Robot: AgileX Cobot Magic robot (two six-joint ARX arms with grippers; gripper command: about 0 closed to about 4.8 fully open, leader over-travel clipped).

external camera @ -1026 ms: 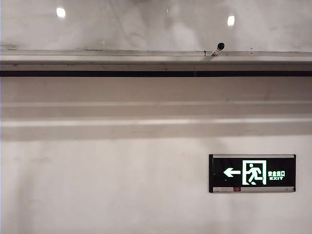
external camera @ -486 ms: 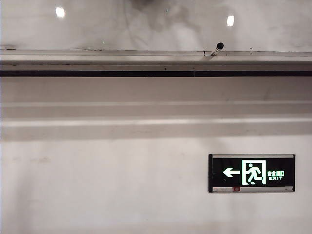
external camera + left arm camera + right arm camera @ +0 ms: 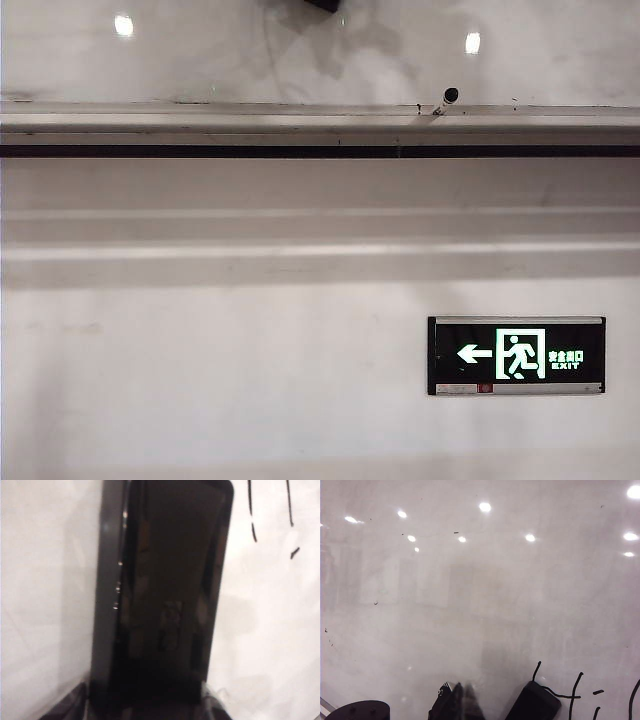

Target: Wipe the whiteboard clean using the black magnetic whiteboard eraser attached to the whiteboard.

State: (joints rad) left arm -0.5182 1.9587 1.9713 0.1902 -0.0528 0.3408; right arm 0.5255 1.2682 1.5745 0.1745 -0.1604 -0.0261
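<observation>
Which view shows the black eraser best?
The left wrist view: the black magnetic whiteboard eraser fills it, close against the whiteboard. The right wrist view shows only its end beside marker strokes; the exterior view catches a dark sliver at best.

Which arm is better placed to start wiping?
Left: the left gripper is right at the black magnetic whiteboard eraser, beside ink strokes on the whiteboard. The right gripper is shut, empty.
</observation>
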